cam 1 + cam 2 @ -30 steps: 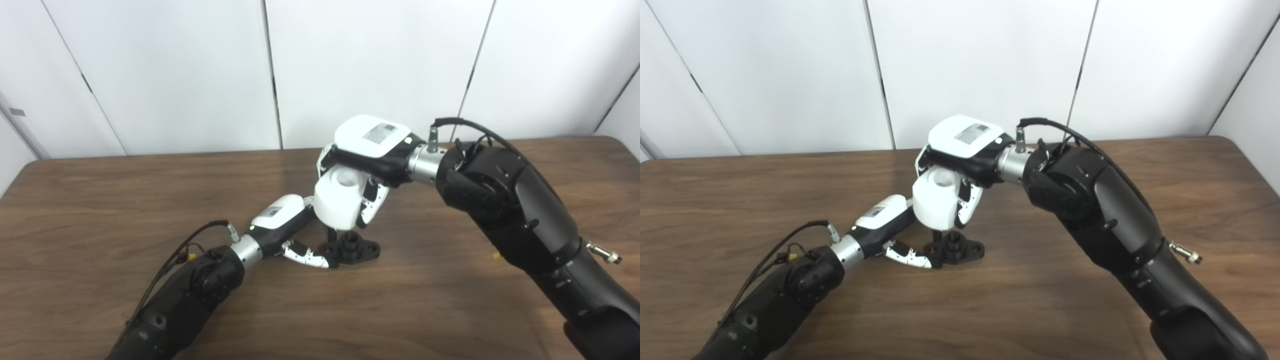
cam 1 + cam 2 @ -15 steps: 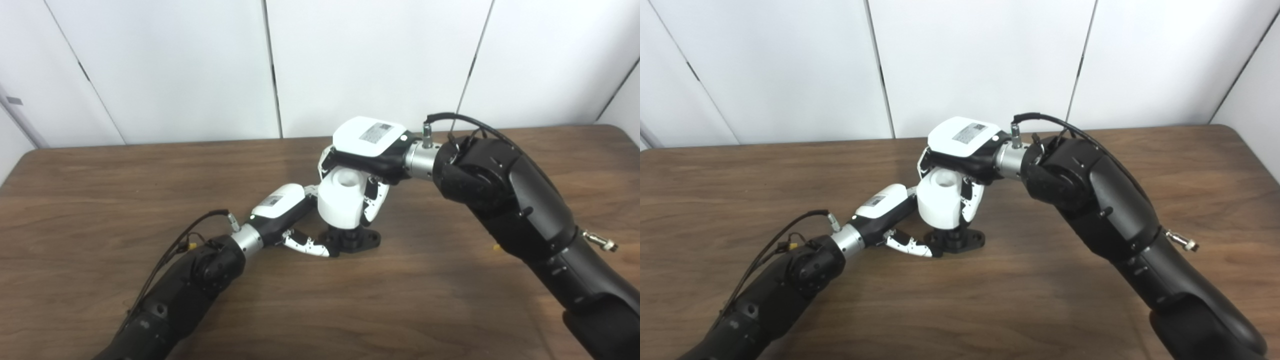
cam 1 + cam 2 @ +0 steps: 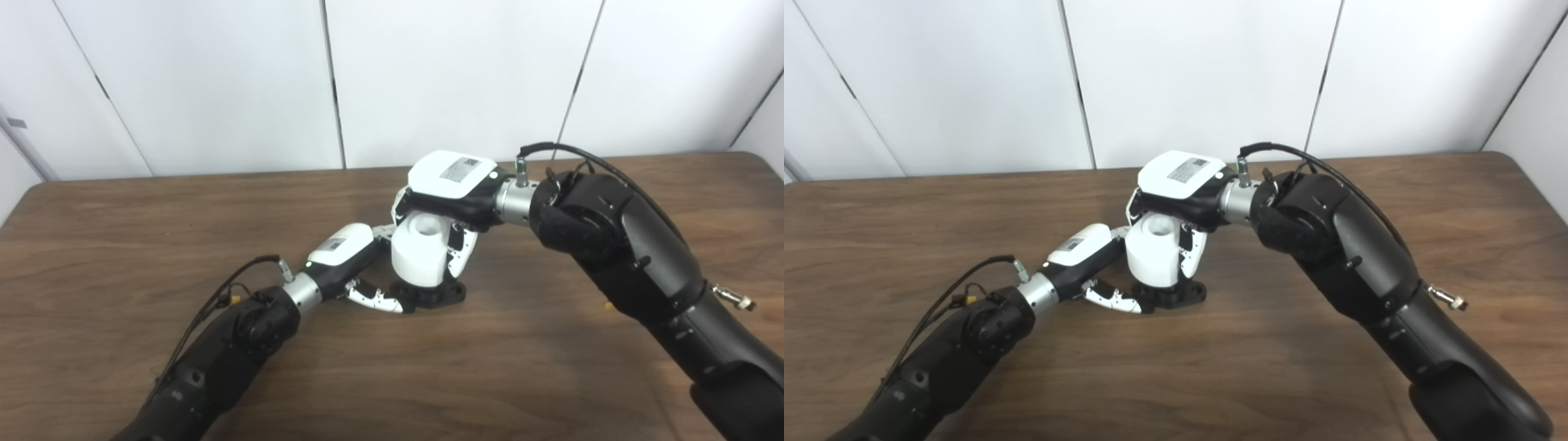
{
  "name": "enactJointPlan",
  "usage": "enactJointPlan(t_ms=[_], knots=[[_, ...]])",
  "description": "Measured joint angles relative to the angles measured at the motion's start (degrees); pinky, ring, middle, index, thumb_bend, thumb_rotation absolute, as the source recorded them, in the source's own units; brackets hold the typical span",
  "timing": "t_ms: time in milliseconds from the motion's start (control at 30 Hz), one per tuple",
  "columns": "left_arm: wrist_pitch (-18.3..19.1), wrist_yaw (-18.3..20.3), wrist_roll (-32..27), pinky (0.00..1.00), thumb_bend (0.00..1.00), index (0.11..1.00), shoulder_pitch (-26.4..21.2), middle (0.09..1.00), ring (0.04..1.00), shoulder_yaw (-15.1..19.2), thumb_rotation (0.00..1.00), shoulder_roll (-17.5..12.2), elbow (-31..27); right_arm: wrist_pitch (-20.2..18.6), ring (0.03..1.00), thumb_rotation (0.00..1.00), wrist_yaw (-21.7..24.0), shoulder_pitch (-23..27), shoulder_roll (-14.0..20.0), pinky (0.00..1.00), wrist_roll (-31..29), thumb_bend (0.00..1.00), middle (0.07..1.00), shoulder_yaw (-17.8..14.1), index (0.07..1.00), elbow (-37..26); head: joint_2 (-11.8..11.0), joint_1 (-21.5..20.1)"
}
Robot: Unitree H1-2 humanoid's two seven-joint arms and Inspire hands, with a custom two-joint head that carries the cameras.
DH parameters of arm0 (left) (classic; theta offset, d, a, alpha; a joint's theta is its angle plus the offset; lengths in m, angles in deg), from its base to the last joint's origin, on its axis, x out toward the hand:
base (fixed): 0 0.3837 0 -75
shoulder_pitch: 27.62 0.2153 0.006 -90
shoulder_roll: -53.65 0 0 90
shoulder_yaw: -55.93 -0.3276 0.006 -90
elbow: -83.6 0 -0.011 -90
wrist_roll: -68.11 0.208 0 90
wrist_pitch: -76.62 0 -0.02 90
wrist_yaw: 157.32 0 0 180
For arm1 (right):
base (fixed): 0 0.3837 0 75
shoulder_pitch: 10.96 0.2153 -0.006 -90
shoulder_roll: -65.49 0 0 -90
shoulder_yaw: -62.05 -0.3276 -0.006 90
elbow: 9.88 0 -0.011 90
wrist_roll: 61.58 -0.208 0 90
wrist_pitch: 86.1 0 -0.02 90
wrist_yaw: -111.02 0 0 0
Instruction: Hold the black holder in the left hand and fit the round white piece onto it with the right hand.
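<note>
The round white piece (image 3: 418, 252) is sitting upright on top of the black holder (image 3: 436, 296), near the middle of the wooden table (image 3: 122, 245). Its lower edge is covering the holder's raised centre, so only the flat black base is showing beneath it. A round hollow is opening at the top of the white piece, and nothing is showing inside it; its bottom is lying in shadow.

The right hand (image 3: 450, 193) is reaching over the piece from above and from the right, its fingers (image 3: 460, 251) curling down the piece's right side and others wrapping the far left side, grasping the white piece. The palm is hanging over the hollow's far rim and hiding part of it.

The left hand (image 3: 1084, 254) is lying low on the table, just to the left of the holder. Its thumb (image 3: 376, 300) is stretching along the tabletop to the holder's near left edge and touching it, while its other fingers are passing behind the white piece and are mostly hidden. It is probably pinching the holder's base, though the far side of that grip cannot be seen from either eye.

Both dark forearms are coming in from the lower corners and are cut off by the bottom edge. White wall panels (image 3: 214, 79) are standing behind the table.
</note>
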Motion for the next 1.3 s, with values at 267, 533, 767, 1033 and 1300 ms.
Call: enactJointPlan(t_ms=[267,533,767,1033,1300], knots=[[0.26,0.0,0.08,0.89,0.52,0.48,0.16,0.894,0.949,0.0,0.07,-0.1,-0.31,0.03,0.744,0.14,-0.09,-1.65,-0.06,0.67,-0.35,0.52,0.731,0.23,0.483,0.22,0.18,0.0],[0.28,0.0,0.08,0.9,0.52,0.48,0.2,0.894,0.95,0.0,0.07,-0.09,-0.35,0.18,0.762,0.14,-0.37,-1.65,-0.05,0.66,-0.57,0.52,0.739,0.28,0.483,0.63,0.35,0.09],[0.88,0.09,0.12,0.9,0.52,0.48,0.38,0.896,0.953,0.0,0.07,-0.09,-0.83,0.32,0.76,0.14,-0.49,-1.65,-0.05,0.66,-0.54,0.52,0.739,0.28,0.483,0.73,0.44,0.09],[1.5,0.12,0.19,0.9,0.52,0.48,0.52,0.895,0.951,-0.05,0.07,-0.07,-1.26,0.37,0.757,0.14,-0.6,-1.84,-0.04,0.66,-0.21,0.52,0.739,0.64,0.484,2.06,0.44,0.09],[1.62,0.14,0.21,0.88,0.52,0.48,0.62,0.896,0.948,-0.06,0.07,-0.13,-1.46,0.37,0.753,0.14,-2.15,-2.65,-0.06,0.66,0.44,0.52,0.739,0.59,0.484,2.56,0.44,0.35]])
